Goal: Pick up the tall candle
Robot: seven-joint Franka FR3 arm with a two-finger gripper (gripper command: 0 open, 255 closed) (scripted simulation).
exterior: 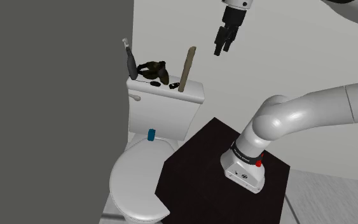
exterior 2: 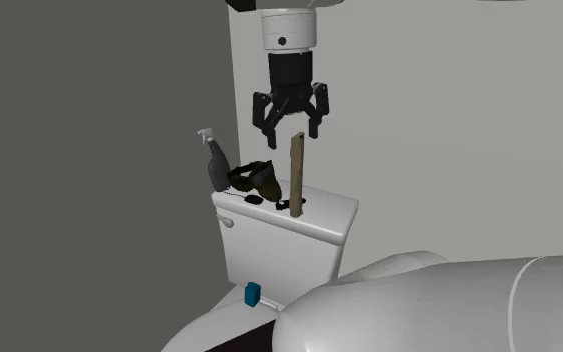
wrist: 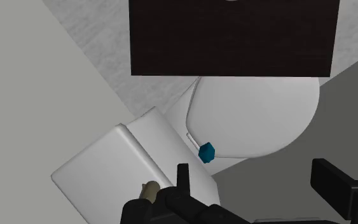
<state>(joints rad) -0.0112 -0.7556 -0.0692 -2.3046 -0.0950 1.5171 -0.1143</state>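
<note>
White jointed robot arm (exterior: 298,114), mounted on a black box stand (exterior: 196,172) beside a white toilet (exterior: 136,184) with a rectangular tank (exterior: 171,105). All-black two-finger gripper (exterior 2: 291,128), fingers spread apart and empty, hanging just above the tall tan-brown stick candle (exterior 2: 295,175), which stands near-upright on the tank lid, untouched. Beside it on the lid: dark grey spray bottle (exterior 2: 215,160), dark goggles-like item (exterior 2: 257,178); small blue block (exterior: 151,134) on the toilet cover by the tank.

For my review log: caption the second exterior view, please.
Open black gripper hovers above tall brown stick-like candle standing on white toilet tank.
</note>
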